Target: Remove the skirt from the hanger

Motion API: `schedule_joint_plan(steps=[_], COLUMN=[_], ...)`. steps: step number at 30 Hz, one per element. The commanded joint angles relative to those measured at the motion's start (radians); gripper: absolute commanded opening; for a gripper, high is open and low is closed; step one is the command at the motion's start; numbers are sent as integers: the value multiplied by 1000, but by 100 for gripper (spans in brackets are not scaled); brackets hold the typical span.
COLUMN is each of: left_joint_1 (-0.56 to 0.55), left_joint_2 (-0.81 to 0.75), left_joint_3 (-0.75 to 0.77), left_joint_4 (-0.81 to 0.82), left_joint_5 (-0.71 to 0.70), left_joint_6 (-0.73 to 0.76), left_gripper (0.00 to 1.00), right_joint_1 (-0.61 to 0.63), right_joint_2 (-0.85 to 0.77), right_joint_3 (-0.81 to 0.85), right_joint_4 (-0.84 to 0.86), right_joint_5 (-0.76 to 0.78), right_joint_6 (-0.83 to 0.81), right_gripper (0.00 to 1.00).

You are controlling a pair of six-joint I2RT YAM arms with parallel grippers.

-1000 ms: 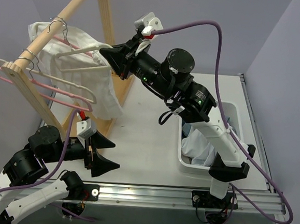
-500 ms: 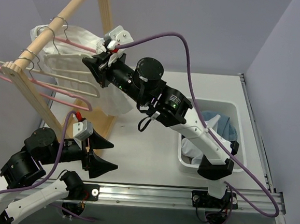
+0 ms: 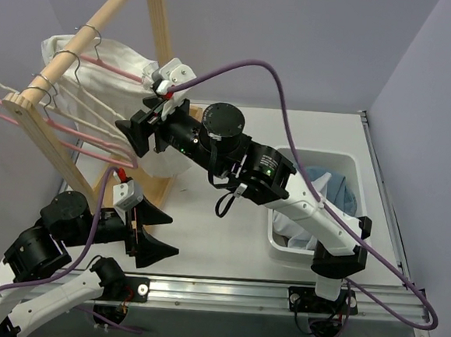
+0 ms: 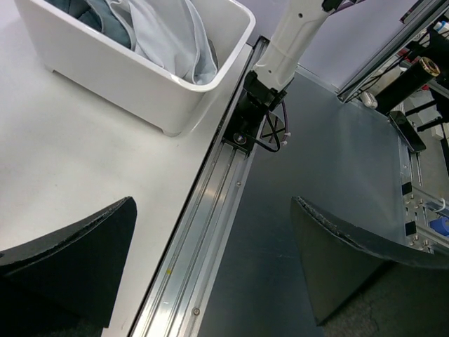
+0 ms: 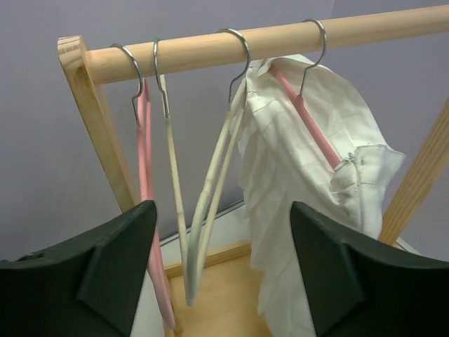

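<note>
The skirt (image 3: 339,190) shows as greyish blue cloth bunched in the white bin (image 3: 288,251) at the right, and again in the left wrist view (image 4: 81,10). A slim pink hanger (image 5: 144,175) hangs bare at the near end of the wooden rail (image 5: 231,45); it is also in the top view (image 3: 71,145). My right gripper (image 3: 137,129) is raised in front of the rail, open and holding nothing (image 5: 223,208). Well above the table's front left, my left gripper (image 3: 164,232) is open wide and holds nothing (image 4: 212,203).
Two cream hangers (image 5: 210,189) hang beside the bare pink one. A second pink hanger (image 5: 309,126) carries a white garment (image 5: 295,196). The rack's wooden leg (image 3: 55,151) stands at the left. A pale garment (image 4: 168,35) shares the bin. A metal rail (image 4: 203,232) edges the table front.
My right arm swung left along the rail with a cream hanger. That hanger now hangs on the rail, and the right gripper has opened and drawn back. The left arm stayed put.
</note>
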Motion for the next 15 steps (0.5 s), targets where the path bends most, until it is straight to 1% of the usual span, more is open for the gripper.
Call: schedule_joint_plan(steps=[1, 3, 4, 7, 10, 13, 14, 15], left_joint_1=[-1, -1, -1, -1, -1, -1, -1, -1], left_joint_2=[8, 8, 8, 5, -1, -9, -9, -14], left_joint_3=[-10, -18, -19, -22, -25, -30, -34, -36], left_joint_4=[60, 65, 69, 76, 71, 69, 69, 71], left_joint_5=[19, 23, 25, 28, 30, 33, 33, 33], left_joint_6=[-16, -20, -21, -21, -18, -13, -12, -12], left_gripper=[100, 100, 100, 100, 100, 100, 100, 100], right_joint_1=[-2, -38, -60, -162, -242, -299, -320, -328], right_joint_2=[-90, -97, -92, -58, -32, 11, 32, 41], right_joint_3=[-37, -45, -25, 7, 10, 35, 38, 45], right_joint_4=[57, 69, 63, 48, 66, 69, 71, 72], right_joint_5=[75, 93, 72, 15, -65, -190, -250, -265], right_joint_6=[15, 24, 33, 76, 84, 95, 89, 83], right_gripper=[76, 79, 80, 77, 77, 77, 78, 80])
